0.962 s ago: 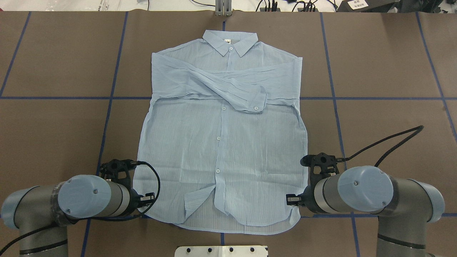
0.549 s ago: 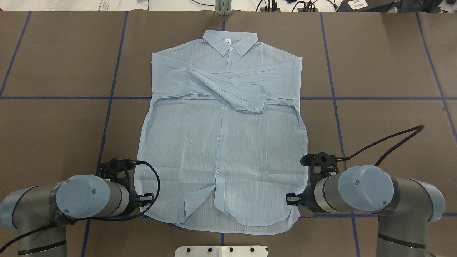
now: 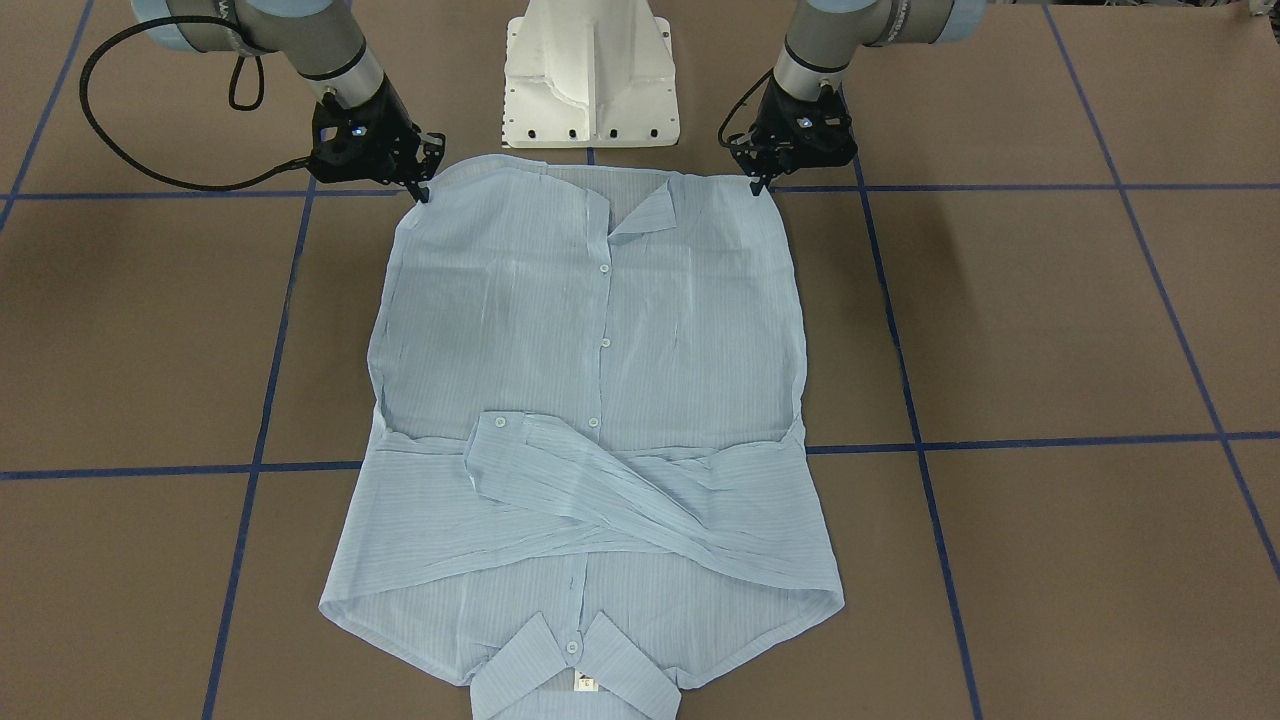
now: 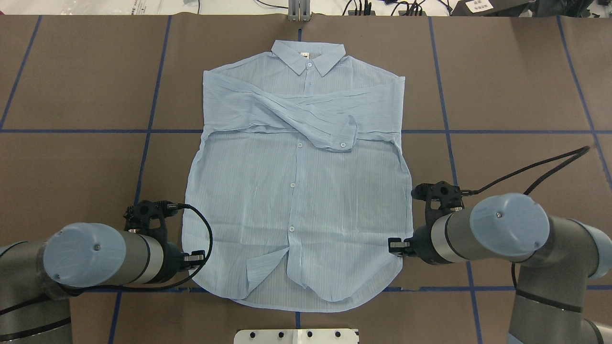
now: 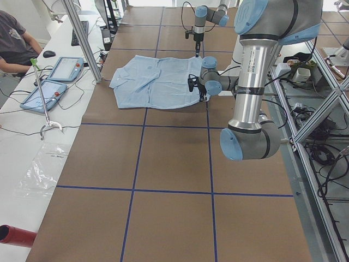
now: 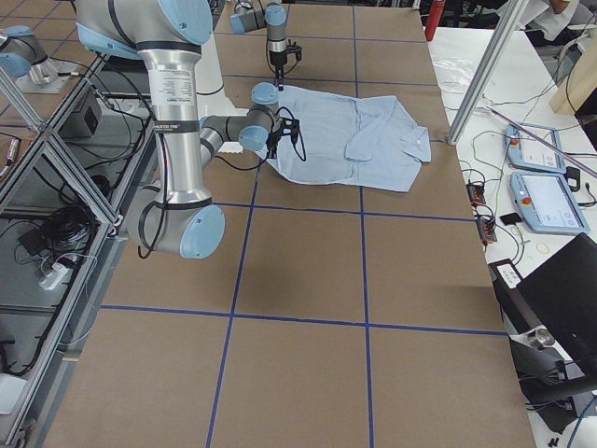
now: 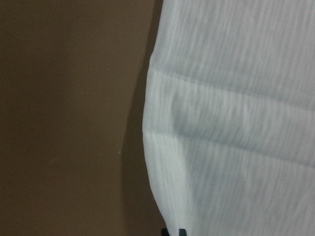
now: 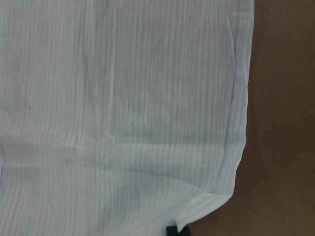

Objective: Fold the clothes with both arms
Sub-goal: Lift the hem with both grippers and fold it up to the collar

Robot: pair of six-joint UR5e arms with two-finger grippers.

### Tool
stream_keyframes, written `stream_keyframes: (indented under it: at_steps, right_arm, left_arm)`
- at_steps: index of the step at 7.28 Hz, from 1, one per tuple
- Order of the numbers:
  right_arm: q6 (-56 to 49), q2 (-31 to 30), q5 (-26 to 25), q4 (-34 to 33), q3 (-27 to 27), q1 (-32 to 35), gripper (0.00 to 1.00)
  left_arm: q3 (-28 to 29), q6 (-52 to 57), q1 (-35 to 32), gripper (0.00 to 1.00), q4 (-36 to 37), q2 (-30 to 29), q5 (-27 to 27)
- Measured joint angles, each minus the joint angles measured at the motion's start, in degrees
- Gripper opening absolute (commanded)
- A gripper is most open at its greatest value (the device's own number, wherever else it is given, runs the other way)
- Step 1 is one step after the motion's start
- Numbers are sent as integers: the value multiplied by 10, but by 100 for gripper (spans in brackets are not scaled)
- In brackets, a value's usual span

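Left black two-finger claw (image 3: 762, 184) holds one hem corner of the thin light blue button-up shirt (image 3: 590, 350), right claw (image 3: 424, 190) the other. Shirt lies on the brown tabletop (image 3: 1050, 350) with its hem corners lifted, sleeves (image 3: 620, 500) crossed over its chest

One shirt (image 4: 296, 191), five white buttons (image 4: 292, 184) showing. Two arms, left arm (image 4: 95, 260) and right arm (image 4: 507, 229); two grippers, left gripper (image 3: 762, 184) and right gripper (image 3: 424, 190). One white pedestal (image 3: 592, 70). Two tablets (image 5: 67, 69), upper left of the left-end view.
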Motion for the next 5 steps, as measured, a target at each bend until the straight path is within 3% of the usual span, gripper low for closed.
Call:
stream_keyframes:
  at_steps: [3, 5]
  right_arm:
    - [-25, 21, 90, 0, -2, 102, 0]
    - [-35, 59, 128, -2, -26, 165, 0]
  left_arm:
    - [-10, 65, -77, 0, -1, -16, -51]
    - [-1, 90, -156, 0, 0, -65, -109]
